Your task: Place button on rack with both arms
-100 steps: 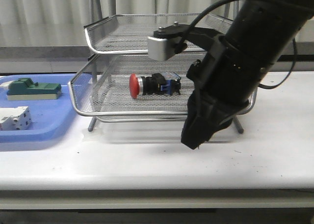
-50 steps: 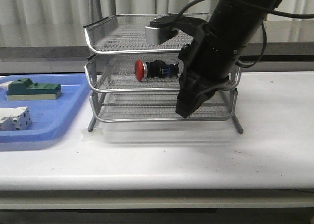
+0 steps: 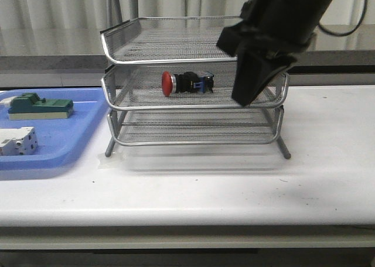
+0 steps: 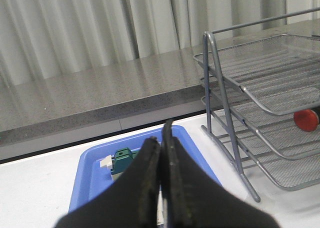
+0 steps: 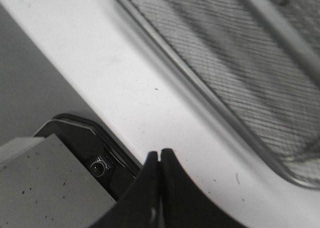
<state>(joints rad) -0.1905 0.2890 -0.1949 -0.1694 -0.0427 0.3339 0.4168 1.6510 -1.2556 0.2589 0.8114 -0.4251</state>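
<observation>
The red-headed button (image 3: 186, 82) lies on its side on the middle tier of the silver wire-mesh rack (image 3: 106, 42), red head to the left. Its red head also shows in the left wrist view (image 4: 306, 119), inside the rack (image 4: 226, 105). My right gripper (image 3: 243, 97) hangs in front of the rack's right side, above the table, clear of the button. Its jaws are shut and empty in the right wrist view (image 5: 159, 155), with the rack's mesh (image 5: 225, 53) beyond. My left gripper (image 4: 162, 133) is shut and empty in front of the blue tray, left of the rack.
A flat blue tray (image 3: 64, 139) sits left of the rack with a green block (image 3: 41, 107) and a white block (image 3: 17, 141). The tray (image 4: 92, 163) and green block (image 4: 122, 160) show behind my left fingers. A grey ledge and curtains stand behind the table.
The middle tier, pulled forward with the button earlier, slid back into the rack. My right arm rose from low in front of the rack to high at its right.
</observation>
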